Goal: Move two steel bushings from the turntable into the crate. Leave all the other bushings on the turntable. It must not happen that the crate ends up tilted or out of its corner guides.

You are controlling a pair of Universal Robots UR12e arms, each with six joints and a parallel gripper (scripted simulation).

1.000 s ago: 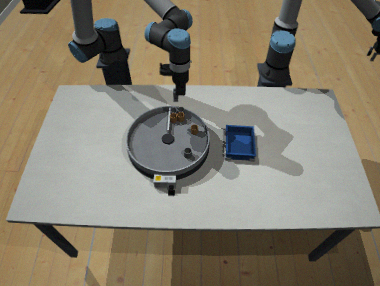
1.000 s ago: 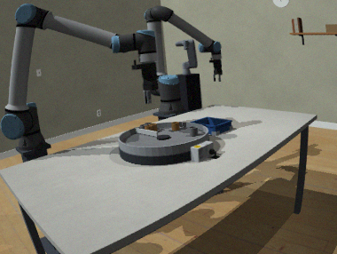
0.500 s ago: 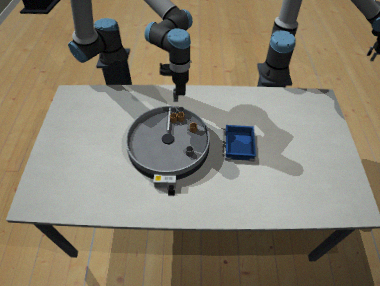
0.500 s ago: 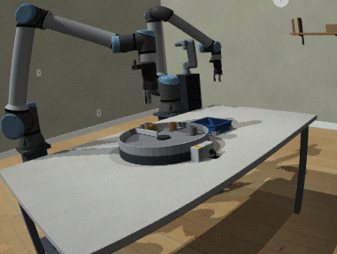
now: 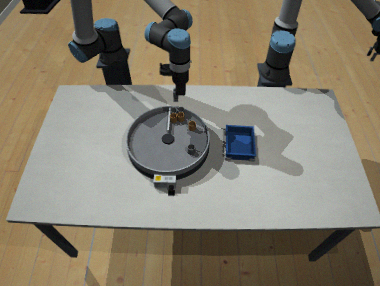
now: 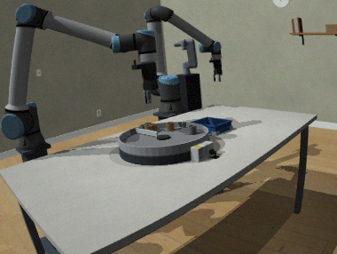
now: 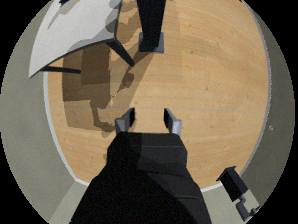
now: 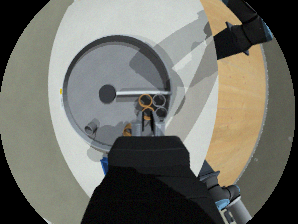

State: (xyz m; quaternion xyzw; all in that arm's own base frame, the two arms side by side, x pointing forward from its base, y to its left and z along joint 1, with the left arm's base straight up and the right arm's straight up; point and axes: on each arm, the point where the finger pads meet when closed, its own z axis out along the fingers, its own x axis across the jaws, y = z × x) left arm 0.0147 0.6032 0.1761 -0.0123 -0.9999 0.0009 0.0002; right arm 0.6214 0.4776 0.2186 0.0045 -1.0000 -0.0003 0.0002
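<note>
The round grey turntable (image 5: 152, 152) (image 6: 142, 148) (image 8: 85, 95) lies below and in front of the right gripper (image 5: 176, 95) (image 6: 147, 98) (image 8: 147, 117), the nearer one, its fingers partly open on nothing. Two upright grey steel bushings (image 5: 181, 109) (image 6: 143, 126) (image 8: 159, 106) stand just past its fingertips, tight beside copper ones; another steel bushing (image 5: 191, 149) (image 6: 192, 130) (image 8: 91, 128) stands farther off. The blue open-topped crate (image 5: 240, 127) (image 6: 223, 126) (image 8: 104, 165) lies beyond. The left gripper (image 5: 371, 52) (image 6: 217, 80) (image 7: 149, 113) hangs wide open, well apart.
</note>
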